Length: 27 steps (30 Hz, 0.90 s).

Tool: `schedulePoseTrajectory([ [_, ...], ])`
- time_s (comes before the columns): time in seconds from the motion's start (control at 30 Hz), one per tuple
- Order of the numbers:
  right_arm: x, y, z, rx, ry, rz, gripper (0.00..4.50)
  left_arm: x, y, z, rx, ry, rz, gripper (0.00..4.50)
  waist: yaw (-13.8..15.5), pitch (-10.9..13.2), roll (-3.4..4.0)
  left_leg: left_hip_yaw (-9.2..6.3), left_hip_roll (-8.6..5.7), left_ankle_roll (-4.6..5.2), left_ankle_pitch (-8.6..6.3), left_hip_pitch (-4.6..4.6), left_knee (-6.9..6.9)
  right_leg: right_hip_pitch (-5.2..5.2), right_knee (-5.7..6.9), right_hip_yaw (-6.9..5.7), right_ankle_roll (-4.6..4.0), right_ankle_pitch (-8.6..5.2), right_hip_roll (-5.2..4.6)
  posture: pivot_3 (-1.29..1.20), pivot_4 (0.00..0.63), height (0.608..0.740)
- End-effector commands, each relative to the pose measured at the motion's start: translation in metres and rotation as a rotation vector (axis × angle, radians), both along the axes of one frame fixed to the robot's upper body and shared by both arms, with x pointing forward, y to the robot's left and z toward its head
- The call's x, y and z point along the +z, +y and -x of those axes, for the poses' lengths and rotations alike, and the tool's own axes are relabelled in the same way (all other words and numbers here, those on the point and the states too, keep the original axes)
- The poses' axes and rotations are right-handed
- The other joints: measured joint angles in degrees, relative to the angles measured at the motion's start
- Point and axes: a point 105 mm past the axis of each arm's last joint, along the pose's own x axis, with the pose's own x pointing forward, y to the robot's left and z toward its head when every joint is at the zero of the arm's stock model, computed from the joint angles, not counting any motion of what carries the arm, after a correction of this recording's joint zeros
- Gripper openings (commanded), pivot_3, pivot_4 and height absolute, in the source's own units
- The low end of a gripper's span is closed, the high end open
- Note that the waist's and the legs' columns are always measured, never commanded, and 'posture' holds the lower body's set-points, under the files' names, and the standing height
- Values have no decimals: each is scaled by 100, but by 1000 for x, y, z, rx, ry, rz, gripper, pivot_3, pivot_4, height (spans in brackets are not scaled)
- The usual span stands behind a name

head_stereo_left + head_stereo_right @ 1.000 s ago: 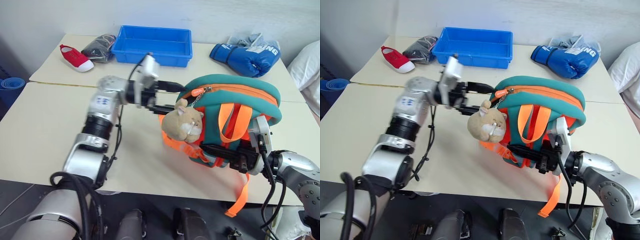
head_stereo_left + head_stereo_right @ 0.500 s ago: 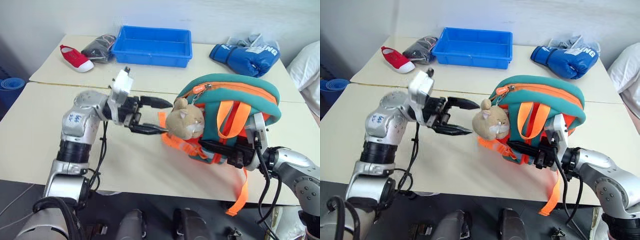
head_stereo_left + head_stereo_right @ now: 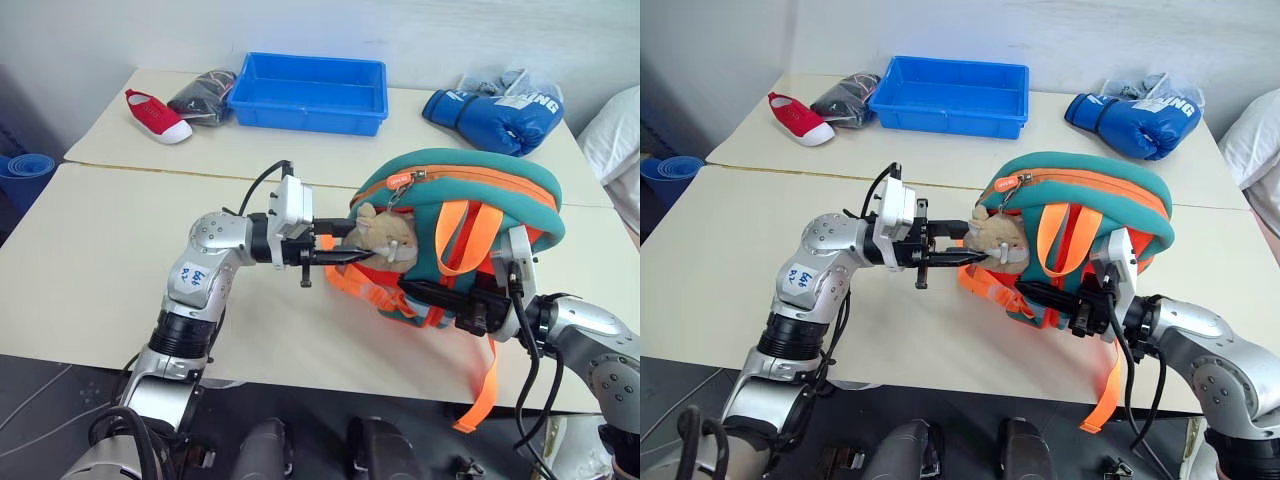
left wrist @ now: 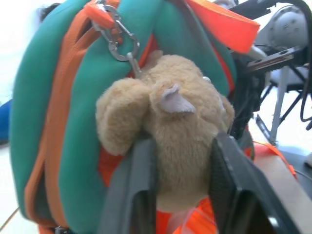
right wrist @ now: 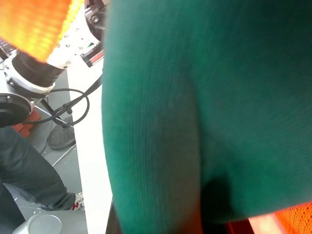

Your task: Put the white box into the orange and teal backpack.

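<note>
The orange and teal backpack [image 3: 470, 195] stands upright on the near right of the pale table [image 3: 100, 250]. Its zipper pull [image 3: 397, 181] hangs at the top front. My left gripper [image 3: 352, 250] reaches in level from the left and is shut on the backpack's tan plush animal head [image 3: 388, 235]. In the left wrist view both fingers [image 4: 130, 187] press the sides of the plush head [image 4: 170, 131]. My right gripper [image 3: 432, 296] is shut on the backpack's lower edge among the orange straps [image 3: 483, 385]. Teal fabric [image 5: 204, 107] sits right against the right wrist camera. The white box is out of view.
At the back of the table are a blue tray [image 3: 307, 92], a red shoe [image 3: 153, 115], a dark bundle [image 3: 203, 95] and blue boxing gloves [image 3: 490, 105]. A seam [image 3: 150, 172] joins the two tabletops. A blue roll [image 3: 25, 170] lies off the table's left side.
My left gripper, open beside the plush head before, has moved further in and closed on the head. The right arm and the backpack have stayed put.
</note>
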Motion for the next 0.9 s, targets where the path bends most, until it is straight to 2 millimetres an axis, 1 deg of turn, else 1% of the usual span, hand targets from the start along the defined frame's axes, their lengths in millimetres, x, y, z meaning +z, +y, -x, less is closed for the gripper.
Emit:
schedulePoseTrajectory([
  [0.03, 10, -1, 8, -5, -44, -16, 0, 17, 23, 4, -29, 83, 61, 318, -1, 0, 0, 0, 0, 0, 0, 0, 0, 0, 1, 0, 0, 0, 0, 0, 150, 740],
  [0.07, 9, -3, 8, -15, -46, -17, 0, 22, 34, 0, -3, 98, 71, 266, -16, 0, 0, -2, 1, 0, 0, -1, 0, 0, 1, -2, 0, 0, 0, 0, 150, 740],
  [0.17, 9, -8, 11, -44, -51, -23, 0, 37, 72, -27, 179, 126, 109, 240, -27, 0, 0, -2, 5, -6, 3, 1, -2, -2, 2, -2, -1, -1, 5, 0, 150, 740],
  [0.2, 9, -9, 11, -51, -51, -25, 0, 36, 84, -37, 243, 146, 106, 240, -16, 0, 0, -3, 4, -8, 5, 1, -2, -3, 0, -4, -1, -1, 6, 0, 150, 740],
  [0.23, 9, -10, 12, -55, -51, -26, 0, 35, 91, -42, 280, 160, 103, 240, -16, 0, 0, -3, 3, -7, 6, 1, 0, -3, -1, -5, -1, -1, 6, 0, 150, 740],
  [0.3, 9, -12, 12, -62, -50, -21, 0, 16, 113, -65, 421, 216, 72, 240, -10, -1, 2, -2, 0, -6, 6, 4, -2, -2, 0, -4, -1, -1, 4, 0, 150, 740],
  [0.33, 9, -13, 13, -64, -50, -19, 0, 9, 119, -72, 460, 229, 61, 240, -5, -1, 1, -1, -2, -6, 6, 6, -2, 1, 0, -7, -1, -1, 5, 0, 150, 740],
  [0.37, 9, -15, 12, -71, -51, -19, 0, -7, 125, -81, 516, 247, 31, 240, -1, -1, 1, -1, -2, -5, 6, 5, -2, 0, -1, -7, -1, -1, 5, 0, 150, 740],
  [0.4, 9, -16, 12, -77, -51, -20, 0, -19, 126, -86, 544, 263, 13, 240, 2, -1, 1, -1, -2, -5, 5, 4, -2, 0, 0, -9, -1, -1, 6, 0, 150, 740],
  [0.43, 8, -17, 12, -81, -52, -20, 0, -36, 122, -90, 559, 298, -3, 240, 4, -1, 1, -1, -2, -5, 5, 4, -3, 0, 0, -12, -1, -1, 7, 0, 150, 740],
  [0.5, 8, -19, 10, -94, -60, -24, 0, -68, 109, -89, 534, 328, -68, 240, 18, -1, 1, 4, -3, -2, 4, 2, -4, -2, 3, -23, -1, 0, 7, 0, 150, 740],
  [0.6, 8, -21, 8, -108, -67, -40, 0, -93, 88, -83, 491, 357, -81, 240, 29, -1, 0, 10, -3, 4, 0, 1, -3, -2, 4, -28, 2, 1, 6, 0, 150, 740],
  [0.67, 8, -22, 7, -118, -73, -49, 0, -106, 76, -79, 468, 357, -103, 240, 31, -1, -1, 10, -3, 6, -1, 0, -2, -2, 3, -27, 4, 2, 3, 0, 150, 740],
  [0.73, 8, -23, 6, -137, -85, -66, 0, -112, 64, -73, 429, 357, -99, 240, 33, -2, 0, 10, -2, 6, -1, 2, -2, -2, 2, -24, 4, 2, 0, 0, 150, 740],
  [0.83, 8, -26, 4, -155, -90, -84, 0, -101, 50, -67, 379, 355, -26, 240, 38, -3, 1, 10, -3, 6, -1, 6, -1, -2, 2, -20, 4, 2, -5, 0, 150, 740],
  [0.9, 7, -30, -2, -200, -113, -95, 0, -96, 47, -61, 350, 331, -28, 240, 59, -3, 1, 9, -3, 6, -1, 4, -1, -1, 3, -17, 4, 2, -5, 0, 150, 740],
])
